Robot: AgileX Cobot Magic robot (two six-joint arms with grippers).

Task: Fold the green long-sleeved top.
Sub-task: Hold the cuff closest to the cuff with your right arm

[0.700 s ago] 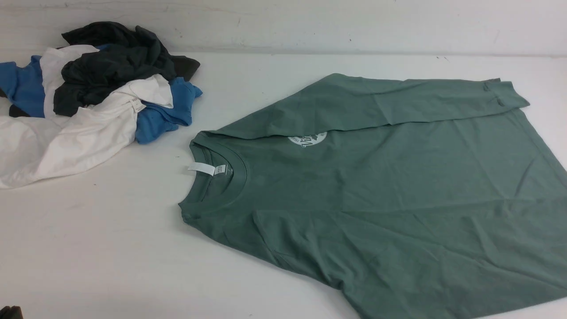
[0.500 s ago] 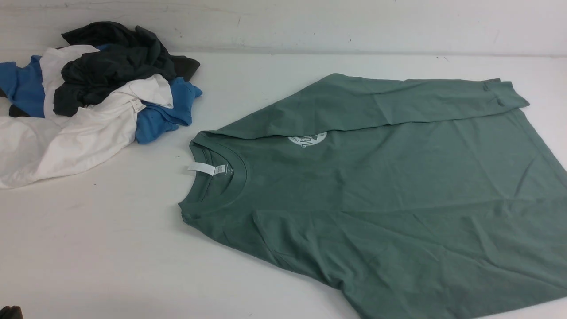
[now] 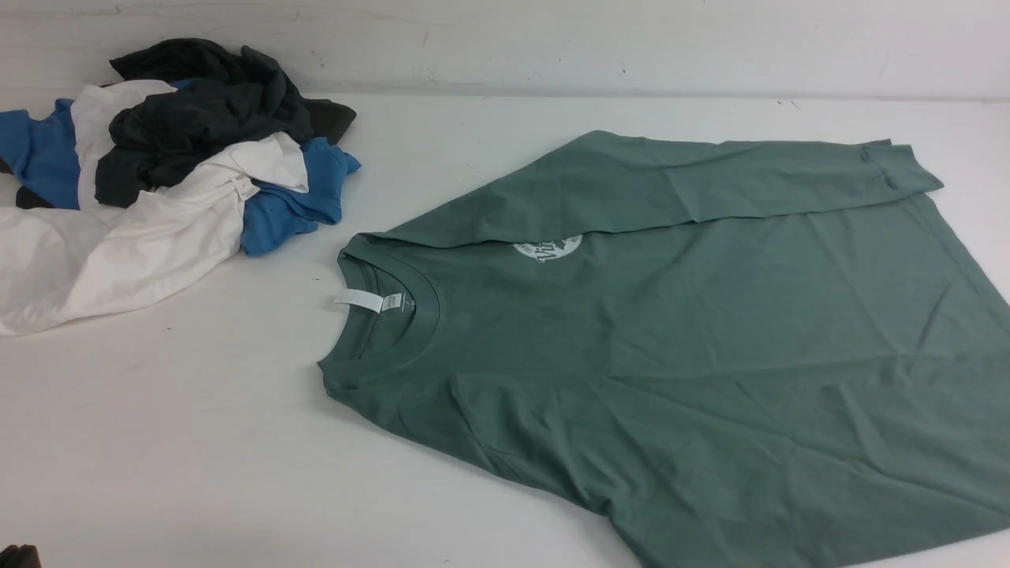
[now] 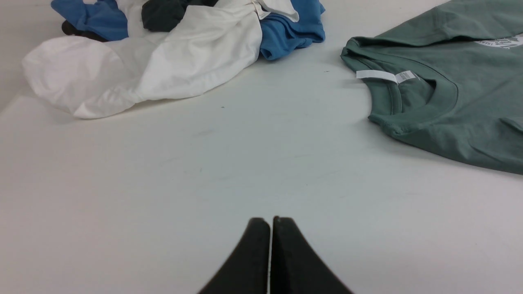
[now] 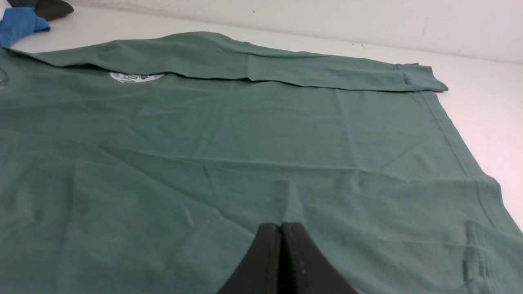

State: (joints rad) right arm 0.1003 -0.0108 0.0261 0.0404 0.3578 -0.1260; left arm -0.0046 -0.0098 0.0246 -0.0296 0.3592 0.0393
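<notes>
The green long-sleeved top [image 3: 671, 347] lies front up on the white table [image 3: 197, 442], filling the centre and right of the front view and running off the right and lower edges. Its long axis runs left to right, dipping slightly toward the lower right. The ribbed collar [image 3: 426, 315] points left and the hem is at the right. One sleeve [image 3: 710, 185] is folded across the upper body, with its cuff [image 3: 899, 170] at upper right.

A loose heap sits in the upper left of the frame, apart from the top: a dark charcoal garment [image 3: 205, 110], a blue garment [image 3: 296, 197] and a white garment [image 3: 134, 244]. Nothing lies on the top.

A white neck label [image 3: 359, 300] projects left from the collar; its print is too small to read. The folded sleeve partly covers the round white chest logo [image 3: 548, 249], and its lettering is not legible.

The left gripper [image 4: 270, 222] is over bare table, fingertips pressed together and holding nothing. The right gripper [image 5: 282, 226] is over the top's body, likewise closed, with nothing visibly held.
</notes>
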